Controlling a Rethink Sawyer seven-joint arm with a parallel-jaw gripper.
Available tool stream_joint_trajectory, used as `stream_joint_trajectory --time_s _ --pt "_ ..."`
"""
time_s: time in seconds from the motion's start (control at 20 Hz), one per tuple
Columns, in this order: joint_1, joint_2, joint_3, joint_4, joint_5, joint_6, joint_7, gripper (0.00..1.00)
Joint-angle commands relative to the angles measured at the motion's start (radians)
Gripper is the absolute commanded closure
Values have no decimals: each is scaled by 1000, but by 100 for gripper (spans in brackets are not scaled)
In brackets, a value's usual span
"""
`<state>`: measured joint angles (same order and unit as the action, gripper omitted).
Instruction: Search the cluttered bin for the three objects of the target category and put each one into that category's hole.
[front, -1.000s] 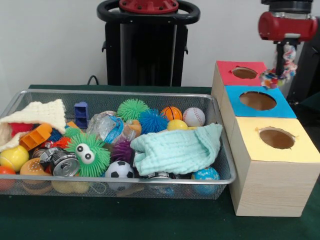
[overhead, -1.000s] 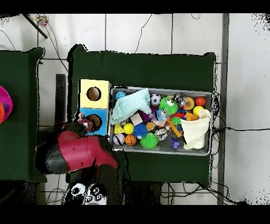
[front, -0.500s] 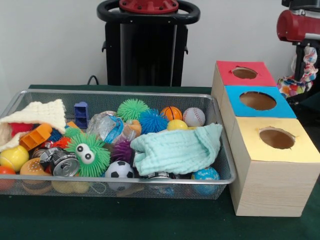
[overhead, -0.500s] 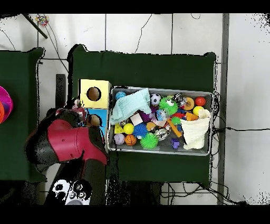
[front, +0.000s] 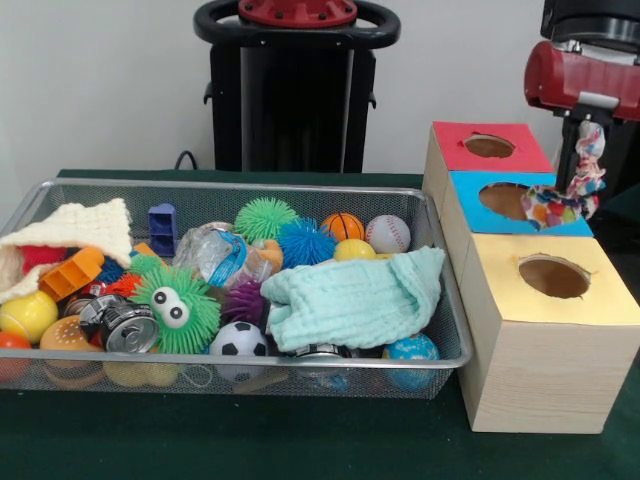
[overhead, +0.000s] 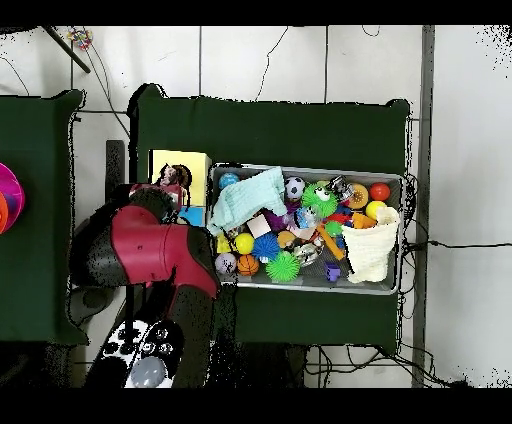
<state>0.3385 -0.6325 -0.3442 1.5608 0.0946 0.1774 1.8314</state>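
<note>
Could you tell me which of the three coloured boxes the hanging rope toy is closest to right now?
The yellow box, the front one: the rope toy dangles over its hole.

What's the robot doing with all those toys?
The robot's red arm is carrying a colourful rope toy that dangles over the yellow box, by its hole. That box sits in a row with a red box and a blue box. Beside them, the wire bin is full of balls, cans and cloths.
</note>
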Motion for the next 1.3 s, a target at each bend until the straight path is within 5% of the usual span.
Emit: stream_joint_trajectory --time_s 0.05,0.6,1.3 --pt "-10 154 9 -47 63 -134 243 100" --pt "0 249 26 -88 135 -183 215 100" --pt "-61 214 114 -55 126 -83 170 100"
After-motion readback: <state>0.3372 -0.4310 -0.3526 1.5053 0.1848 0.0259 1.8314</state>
